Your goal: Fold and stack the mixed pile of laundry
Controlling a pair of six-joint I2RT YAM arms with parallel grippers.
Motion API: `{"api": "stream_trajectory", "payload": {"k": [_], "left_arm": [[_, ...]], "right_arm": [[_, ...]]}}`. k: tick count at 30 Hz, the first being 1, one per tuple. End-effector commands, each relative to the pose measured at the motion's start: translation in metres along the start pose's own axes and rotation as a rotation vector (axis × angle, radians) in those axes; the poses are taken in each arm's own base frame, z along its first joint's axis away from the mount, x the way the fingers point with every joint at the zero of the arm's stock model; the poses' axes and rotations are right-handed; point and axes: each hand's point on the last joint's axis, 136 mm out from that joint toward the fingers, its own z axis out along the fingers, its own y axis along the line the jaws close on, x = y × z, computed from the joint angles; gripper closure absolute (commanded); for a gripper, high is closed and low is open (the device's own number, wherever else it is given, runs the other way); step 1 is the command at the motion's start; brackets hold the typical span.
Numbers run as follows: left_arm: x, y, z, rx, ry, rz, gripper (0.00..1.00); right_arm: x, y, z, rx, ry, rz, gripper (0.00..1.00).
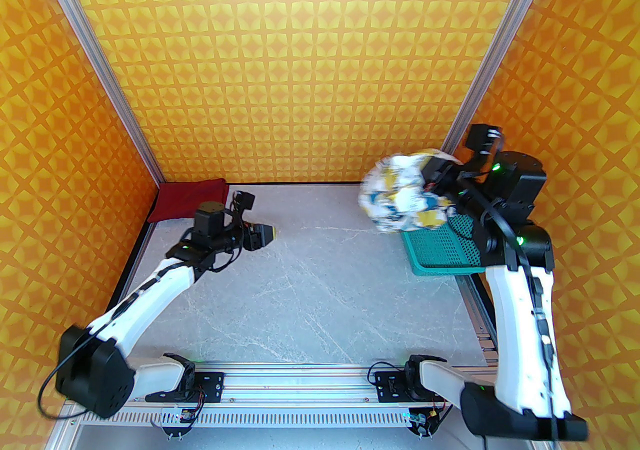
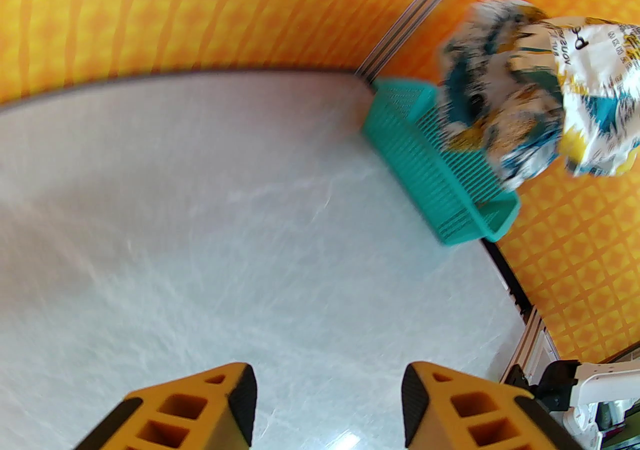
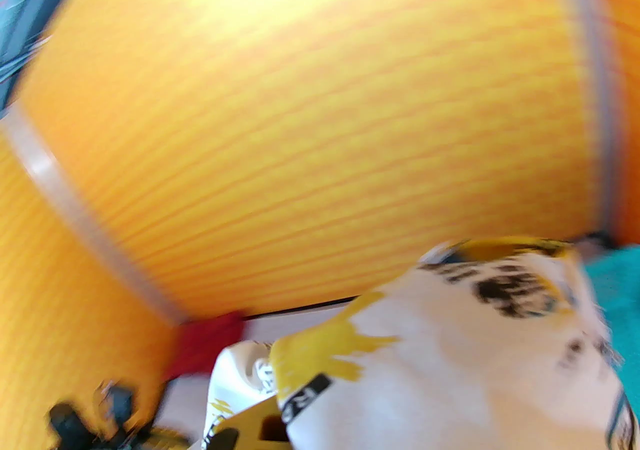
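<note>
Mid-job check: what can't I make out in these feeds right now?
- Right gripper: jaws buried under the printed white garment, right wrist and top views; grip spot hidden.
- Printed white garment: motion-blurred in every view; which part is held is unclear.
- Teal basket: far part of the inside covered by the garment and right arm, top view.
- Dark red T-shirt: near corner behind the left arm's wrist, top view; smeared in right wrist view.

A robot lab test cell: a grey stone-look bench (image 1: 320, 288) boxed in by orange patterned panels (image 1: 300, 62) (wallpaper-like print) on aluminium posts (image 1: 100, 62), with the left arm (image 1: 145, 290) and right arm (image 1: 520, 318) bolted to a slotted rail (image 1: 300, 380) at its near edge.
</note>
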Motion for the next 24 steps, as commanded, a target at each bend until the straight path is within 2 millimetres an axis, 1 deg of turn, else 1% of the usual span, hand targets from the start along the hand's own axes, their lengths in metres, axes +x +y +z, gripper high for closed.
{"api": "stream_trajectory", "payload": {"k": [1, 2, 4, 5, 7, 8, 10, 11, 12, 13, 14, 15, 18, 19, 20, 21, 22, 23, 24], "left_arm": [[-0.005, -0.009, -0.021, -0.019, 0.008, 0.038, 0.47], [-0.005, -0.009, -0.024, -0.024, 0.009, 0.041, 0.47], [0.001, -0.007, -0.028, -0.045, 0.022, 0.034, 0.47], [0.003, -0.005, -0.03, -0.057, 0.026, 0.029, 0.47], [0.014, 0.004, -0.03, -0.084, 0.049, 0.004, 0.46], [0.019, 0.008, -0.029, -0.099, 0.062, -0.006, 0.46], [0.032, 0.019, -0.028, -0.14, 0.093, -0.029, 0.46], [0.039, 0.024, -0.027, -0.155, 0.106, -0.04, 0.46], [0.044, 0.027, -0.027, -0.162, 0.116, -0.049, 0.46], [0.049, 0.028, -0.026, -0.164, 0.127, -0.057, 0.45], [0.055, 0.03, -0.025, -0.167, 0.141, -0.066, 0.45], [0.06, 0.031, -0.024, -0.167, 0.153, -0.069, 0.45], [0.079, 0.029, -0.02, -0.158, 0.197, -0.068, 0.45], [0.087, 0.028, -0.018, -0.152, 0.217, -0.067, 0.45], [0.095, 0.025, -0.015, -0.143, 0.241, -0.062, 0.45], [0.102, 0.022, -0.012, -0.133, 0.262, -0.056, 0.45], [0.111, 0.021, -0.007, -0.128, 0.29, -0.055, 0.45], [0.119, 0.019, -0.003, -0.121, 0.32, -0.05, 0.45], [0.123, 0.018, 0.0, -0.119, 0.337, -0.043, 0.44]], "right_arm": [[0.063, 0.017, 0.031, -0.044, 0.181, 0.053, 1.0], [0.083, 0.018, 0.04, -0.036, 0.229, 0.056, 1.0], [0.131, 0.016, 0.065, -0.014, 0.342, 0.082, 1.0], [0.153, 0.018, 0.078, -0.018, 0.392, 0.091, 1.0], [0.19, 0.021, 0.104, -0.013, 0.467, 0.094, 1.0], [0.207, 0.026, 0.116, -0.019, 0.503, 0.084, 0.97], [0.244, 0.032, 0.145, -0.017, 0.592, 0.063, 0.7], [0.259, 0.035, 0.156, -0.027, 0.634, 0.066, 0.58], [0.272, 0.036, 0.166, -0.043, 0.676, 0.084, 0.5], [0.28, 0.037, 0.173, -0.056, 0.705, 0.097, 0.44], [0.284, 0.036, 0.177, -0.054, 0.719, 0.095, 0.42], [0.283, 0.037, 0.178, -0.057, 0.718, 0.088, 0.4], [0.263, 0.029, 0.168, -0.029, 0.677, 0.04, 0.37], [0.256, 0.021, 0.161, -0.01, 0.667, 0.03, 0.36], [0.248, 0.009, 0.152, 0.016, 0.653, 0.027, 0.35], [0.245, 0.0, 0.144, 0.037, 0.647, 0.027, 0.34], [0.239, -0.017, 0.134, 0.07, 0.631, 0.034, 0.33], [0.24, -0.037, 0.126, 0.11, 0.627, 0.042, 0.32], [0.239, -0.051, 0.118, 0.139, 0.619, 0.045, 0.32]]}}
